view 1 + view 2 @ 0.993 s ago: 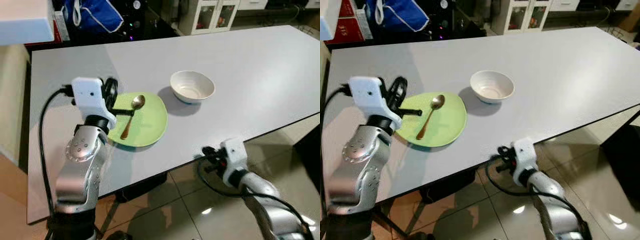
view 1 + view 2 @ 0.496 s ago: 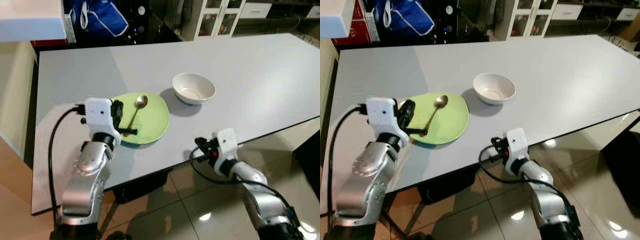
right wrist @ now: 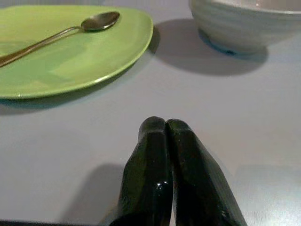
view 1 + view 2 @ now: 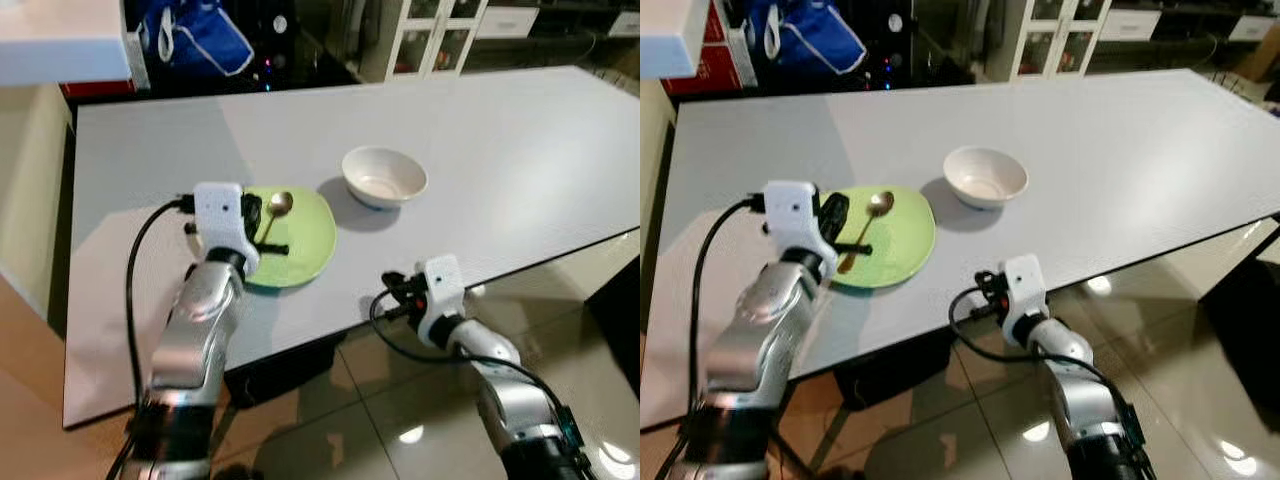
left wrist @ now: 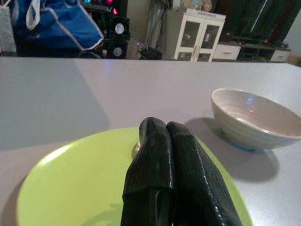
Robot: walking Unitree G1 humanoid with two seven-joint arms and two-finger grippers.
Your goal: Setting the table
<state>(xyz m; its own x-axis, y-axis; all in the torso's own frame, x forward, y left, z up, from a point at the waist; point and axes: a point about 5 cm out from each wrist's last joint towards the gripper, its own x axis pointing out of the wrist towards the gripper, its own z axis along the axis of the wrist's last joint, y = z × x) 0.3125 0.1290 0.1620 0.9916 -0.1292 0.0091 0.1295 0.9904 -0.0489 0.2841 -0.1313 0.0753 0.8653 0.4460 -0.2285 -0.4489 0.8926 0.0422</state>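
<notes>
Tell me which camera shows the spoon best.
The right wrist view: the spoon lies unobstructed across the green plate. Both eye views show it small, its handle partly behind the left gripper; the left wrist view hides nearly all of it.

Past the far edge of the worktop you see a blue bag (image 4: 195, 35) with white straps. Beside it sits a red box (image 4: 712, 62). A dark stand with little glowing lights (image 5: 112, 29) is next to the bag. A white cabinet (image 4: 425, 35) with glass doors stands further along. At the top corner near you hangs a white shelf (image 4: 60, 40). Below you lies a shiny tiled floor (image 4: 380, 400).
</notes>
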